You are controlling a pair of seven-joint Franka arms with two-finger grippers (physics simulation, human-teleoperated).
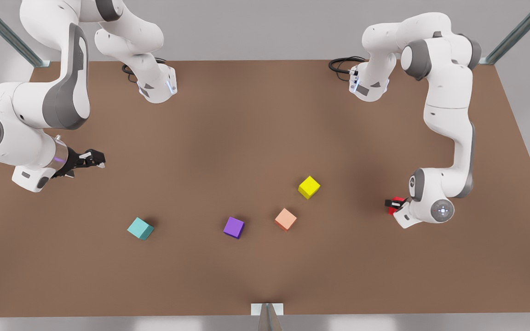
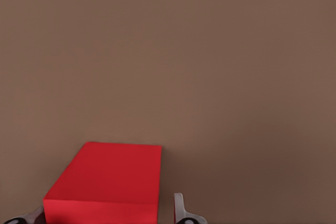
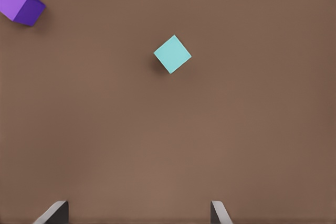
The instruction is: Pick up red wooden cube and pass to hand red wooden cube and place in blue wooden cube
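5 cubes dot brown table [image 1: 265,115]; left gripper [image 1: 394,205] seemingly straddles red wooden cube [image 1: 395,202].

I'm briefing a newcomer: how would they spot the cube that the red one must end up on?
On the brown table, four loose cubes lie in the near half. The blue wooden cube is farthest toward the front view's left, alone, below the right gripper. It is teal; its nearest neighbour, the purple cube, is darker.
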